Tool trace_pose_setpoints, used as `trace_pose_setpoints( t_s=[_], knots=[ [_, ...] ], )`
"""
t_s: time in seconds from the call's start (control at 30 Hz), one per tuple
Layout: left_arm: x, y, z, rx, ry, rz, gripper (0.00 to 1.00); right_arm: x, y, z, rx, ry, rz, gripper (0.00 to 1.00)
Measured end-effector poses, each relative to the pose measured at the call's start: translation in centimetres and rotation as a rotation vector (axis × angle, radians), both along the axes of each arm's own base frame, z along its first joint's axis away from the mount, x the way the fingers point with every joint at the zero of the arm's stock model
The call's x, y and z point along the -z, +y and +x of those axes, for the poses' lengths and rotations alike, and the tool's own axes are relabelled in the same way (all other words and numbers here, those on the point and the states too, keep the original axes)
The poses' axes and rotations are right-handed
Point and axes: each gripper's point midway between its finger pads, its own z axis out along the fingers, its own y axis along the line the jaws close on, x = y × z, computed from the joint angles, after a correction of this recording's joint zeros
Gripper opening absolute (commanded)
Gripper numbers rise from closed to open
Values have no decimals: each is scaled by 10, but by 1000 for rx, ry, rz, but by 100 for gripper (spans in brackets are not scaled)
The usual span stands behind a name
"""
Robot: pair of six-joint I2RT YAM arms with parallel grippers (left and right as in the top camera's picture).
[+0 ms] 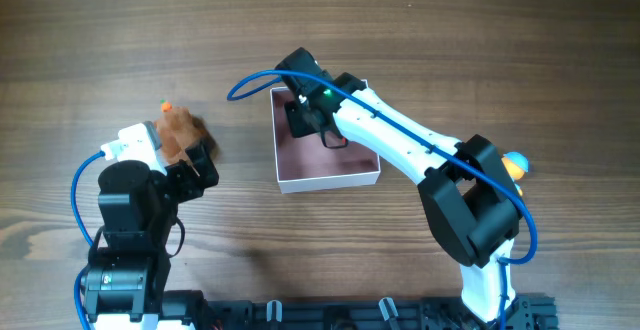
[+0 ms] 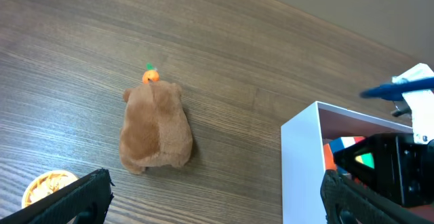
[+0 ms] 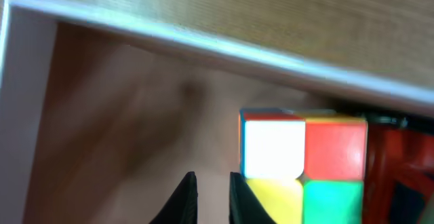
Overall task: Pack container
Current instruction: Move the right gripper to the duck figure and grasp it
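Packing under way: the container (image 1: 330,182) is seen at mid-table, its pink floor bare except toward the far side, where a cube (image 3: 302,163) sits beside a red piece. The right gripper (image 3: 211,193) is lowered inside the box just beside that cube; its fingers are drawn almost together with only a slim gap, and nothing is held between them.

At the left of the table (image 1: 450,30), a brown plush (image 2: 154,125) with a small orange (image 2: 150,76) on its head is lying on the wood. The left gripper (image 2: 217,190) is spread wide and empty, one finger at each edge of its wrist view. The plush is found just ahead of it, untouched and somewhat left of the midline between the fingers.

The plush's long axis is judged to run away from the gripper, head end farthest, so the narrower width is presented to the jaws. The left arm is plainly the nearer one. The container is set off to the plush's right, its white wall close by in the wrist view.

A forward reach with a slight leftward correction would be called for before closing.

A round yellowish item (image 2: 47,183) is glimpsed beside the left finger, and a small bright toy (image 1: 515,165) is partly hidden by the right arm; neither can be made out clearly.
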Motion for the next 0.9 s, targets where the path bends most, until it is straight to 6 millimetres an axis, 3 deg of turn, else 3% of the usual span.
trace_pose_setpoints(
  t_s=[0.07,0.13,0.17,0.23,0.27,0.3,0.33,0.47,0.53,0.63,0.73,0.83,0.9],
  knots=[
    [0,0,0,0,0,0,100,-13,-8,-3,-1,5,-34,33],
    [0,0,0,0,0,0,100,-61,-28,-3,25,-41,-52,62],
    [0,0,0,0,0,0,100,-103,-49,-1,68,-93,-27,74],
    [0,0,0,0,1,0,100,-167,-112,0,234,-148,22,100],
    [0,0,0,0,0,0,100,-193,-156,-1,357,-170,46,100],
    [0,0,0,0,0,0,100,-208,-196,-5,474,-176,58,100],
    [0,0,0,0,0,0,100,-217,-249,-18,637,-153,57,100],
    [0,0,0,0,0,0,100,-206,-369,-63,1057,-14,35,100],
    [0,0,0,0,-1,0,100,-183,-396,-80,1153,53,25,100],
    [-1,0,0,0,-2,0,100,-120,-400,-92,1180,157,20,100],
    [-2,0,0,0,-4,0,100,-48,-386,-108,1167,261,45,100],
    [-2,0,0,0,-4,0,100,-3,-378,-121,1169,288,58,100],
    [-1,0,-1,0,1,0,100,11,-378,-121,1169,266,66,100]
  ],
)
